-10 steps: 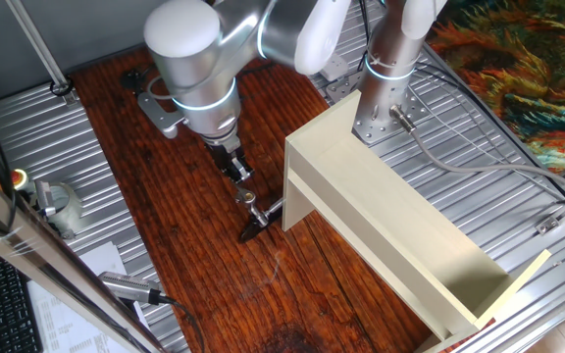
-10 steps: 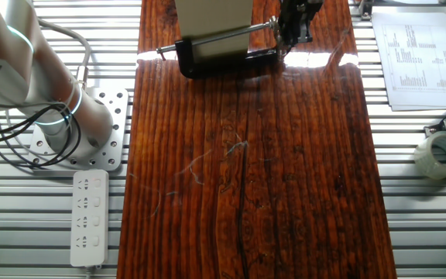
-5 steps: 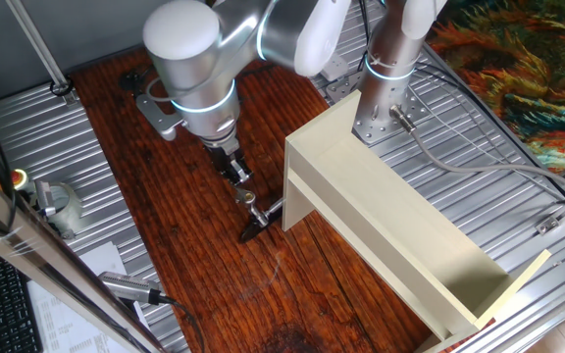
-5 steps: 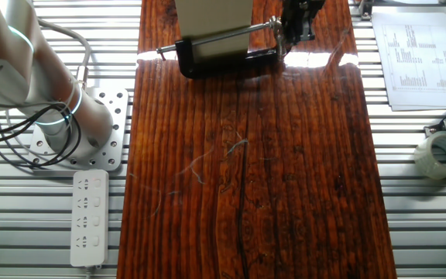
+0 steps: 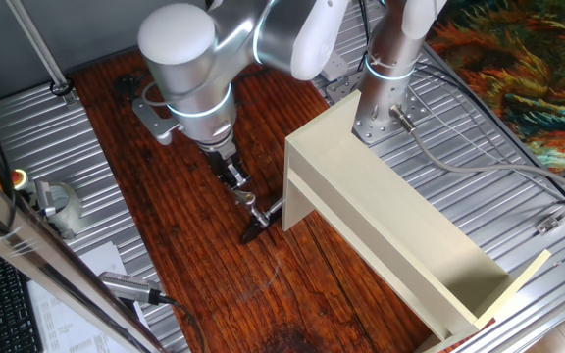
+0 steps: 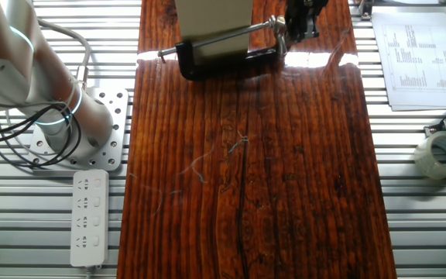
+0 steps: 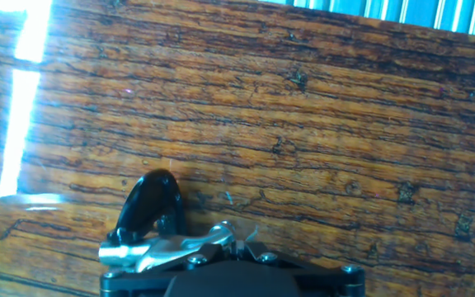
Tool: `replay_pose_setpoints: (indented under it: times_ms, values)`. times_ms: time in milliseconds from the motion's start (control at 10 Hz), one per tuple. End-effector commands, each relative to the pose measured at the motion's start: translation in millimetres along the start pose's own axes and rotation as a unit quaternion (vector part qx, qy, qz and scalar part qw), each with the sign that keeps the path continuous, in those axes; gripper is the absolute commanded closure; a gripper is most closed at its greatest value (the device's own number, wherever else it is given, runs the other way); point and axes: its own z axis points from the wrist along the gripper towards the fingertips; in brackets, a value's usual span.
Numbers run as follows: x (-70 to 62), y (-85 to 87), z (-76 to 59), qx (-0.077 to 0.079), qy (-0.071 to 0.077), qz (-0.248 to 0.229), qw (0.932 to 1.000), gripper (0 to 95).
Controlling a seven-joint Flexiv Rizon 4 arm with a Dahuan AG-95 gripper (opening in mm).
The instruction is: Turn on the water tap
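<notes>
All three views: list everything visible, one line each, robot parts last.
water tap: one, silvery lever with black spout, at the cream box's near end.
cream box: one, long, on the wooden board.
wooden board: one, dark reddish-brown, on the metal table.
power strip: one, white, beside the board.
tape roll: one, greyish, right of the board.
printed sheet: one, white, upper right.
gripper: one, black, at the tap's lever; jaw state unclear.

No legible text, label or number anywhere.

A dark wooden board (image 6: 238, 178) on a ribbed metal table (image 6: 424, 217) bears a cream box (image 5: 390, 221) and black clamp (image 6: 223, 62).
</notes>
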Motion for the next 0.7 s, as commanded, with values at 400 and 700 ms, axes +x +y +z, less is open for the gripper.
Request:
replay_pose_setpoints:
  times_ms: [400,700]
  values:
    - [-6.8,3.5,-0.7,-0.001,0.0,0.004,1.0,95.0]
    - [-9.1,5.4,-2.3,-0.001,-0.001,0.005,1.0,95.0]
